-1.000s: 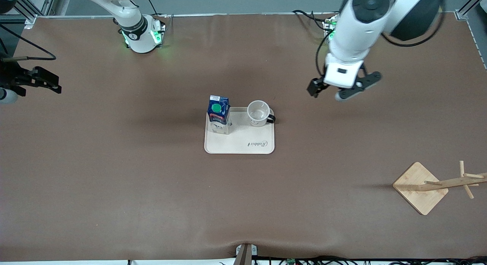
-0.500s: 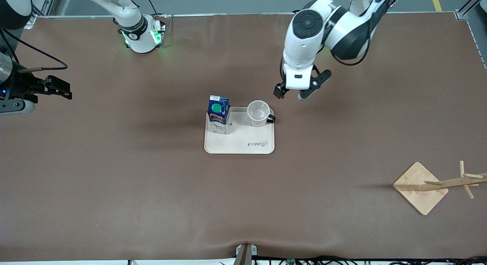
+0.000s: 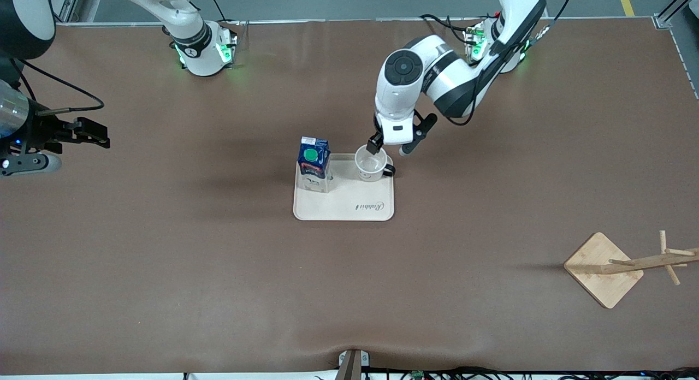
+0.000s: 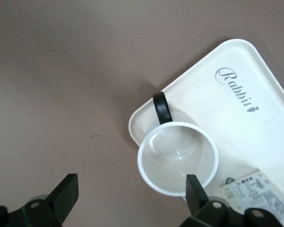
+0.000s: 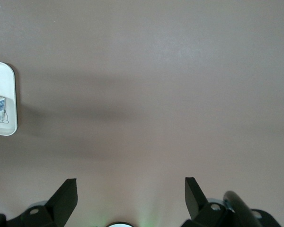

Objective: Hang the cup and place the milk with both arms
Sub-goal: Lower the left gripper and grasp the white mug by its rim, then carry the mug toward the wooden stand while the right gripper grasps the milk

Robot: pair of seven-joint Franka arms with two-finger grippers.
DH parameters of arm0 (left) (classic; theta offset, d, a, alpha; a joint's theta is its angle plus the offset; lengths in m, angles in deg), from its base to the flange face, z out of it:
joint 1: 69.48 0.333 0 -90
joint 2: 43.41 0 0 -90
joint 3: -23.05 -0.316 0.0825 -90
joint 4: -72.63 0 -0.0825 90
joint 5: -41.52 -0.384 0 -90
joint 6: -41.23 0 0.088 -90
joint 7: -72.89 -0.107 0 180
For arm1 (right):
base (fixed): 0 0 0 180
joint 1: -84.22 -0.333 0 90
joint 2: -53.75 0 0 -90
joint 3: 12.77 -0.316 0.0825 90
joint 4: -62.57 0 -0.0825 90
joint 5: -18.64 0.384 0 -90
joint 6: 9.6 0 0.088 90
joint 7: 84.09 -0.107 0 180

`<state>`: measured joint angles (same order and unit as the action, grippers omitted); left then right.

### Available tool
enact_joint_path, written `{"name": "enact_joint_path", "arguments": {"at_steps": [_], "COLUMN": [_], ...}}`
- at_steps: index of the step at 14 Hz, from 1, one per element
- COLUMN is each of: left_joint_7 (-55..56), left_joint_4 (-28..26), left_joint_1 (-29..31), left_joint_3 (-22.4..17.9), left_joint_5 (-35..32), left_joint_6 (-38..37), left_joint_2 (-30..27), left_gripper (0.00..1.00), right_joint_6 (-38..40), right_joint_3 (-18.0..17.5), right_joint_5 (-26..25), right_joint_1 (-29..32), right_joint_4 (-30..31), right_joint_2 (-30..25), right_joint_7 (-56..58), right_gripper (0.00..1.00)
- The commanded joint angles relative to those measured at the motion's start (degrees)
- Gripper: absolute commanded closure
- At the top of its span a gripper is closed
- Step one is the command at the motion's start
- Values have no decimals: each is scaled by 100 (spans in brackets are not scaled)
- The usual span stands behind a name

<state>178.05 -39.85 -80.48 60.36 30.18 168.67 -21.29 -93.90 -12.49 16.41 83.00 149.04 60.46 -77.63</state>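
Hovering over the cup (image 3: 371, 164) with both fingers spread wide: left tool (image 3: 391, 147), one fingertip (image 3: 374, 146) over the mug's rim, the other out over the brown surface (image 3: 164, 260) just off the tray's (image 3: 349, 205) edge. Gripping nothing. Seen from the left wrist view, cup (image 4: 177, 158) standing upright, white, its mouth facing up, black loop handle (image 4: 162, 108) pointing toward the tray's corner, dark fingers (image 4: 196, 190) to either side of it and clear of contact.

Standing upright on the cream tray, beside the cup and toward the right arm's end: milk (image 3: 313, 164), a dark blue carton with a round green cap. Cup and carton apart, both along the tray edge farther from the front camera; "Rabbit" print on the tray nearer to the camera.

Hanging over bare surface well out toward the right arm's end, well apart from the tray: right tool (image 3: 92, 134), released, fingers (image 5: 66, 196) wide apart in its wrist view, holding nothing.

Lying nearer the front camera, toward the left arm's end: wooden rack (image 3: 628, 265) with a square base and pegs.
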Motion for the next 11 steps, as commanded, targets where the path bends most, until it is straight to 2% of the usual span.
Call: {"name": "enact_joint_path", "arguments": {"at_steps": [1,5,7,8,11], "left_joint_7": [784,1436,1481,1490,1481], "left_joint_4": [253,385,446,473,613], "left_joint_1": [-156,-227,-227,-227,-227], "left_joint_3": [22,22,13,4,-4], "left_joint_5": [-543,-1036,-1072,-1063,-1072], "left_joint_6": [131,358,447,456,456], "left_joint_2": [538,1022,1198,1234,1374], "left_gripper": [0,1,18,30,72], "right_joint_6": [-182,-288,-306,-306,-297], "right_joint_3": [-20,-11,-20,-11,-11], "right_joint_5": [168,538,565,626,846], "right_joint_1": [-27,-88,-167,-194,-246], "right_joint_4": [-104,-104,-95,-95,-95], "right_joint_2": [146,384,436,454,480], "right_joint_7": [48,-4,-22,-22,-136], "right_gripper": [0,0,0,0,0]}}
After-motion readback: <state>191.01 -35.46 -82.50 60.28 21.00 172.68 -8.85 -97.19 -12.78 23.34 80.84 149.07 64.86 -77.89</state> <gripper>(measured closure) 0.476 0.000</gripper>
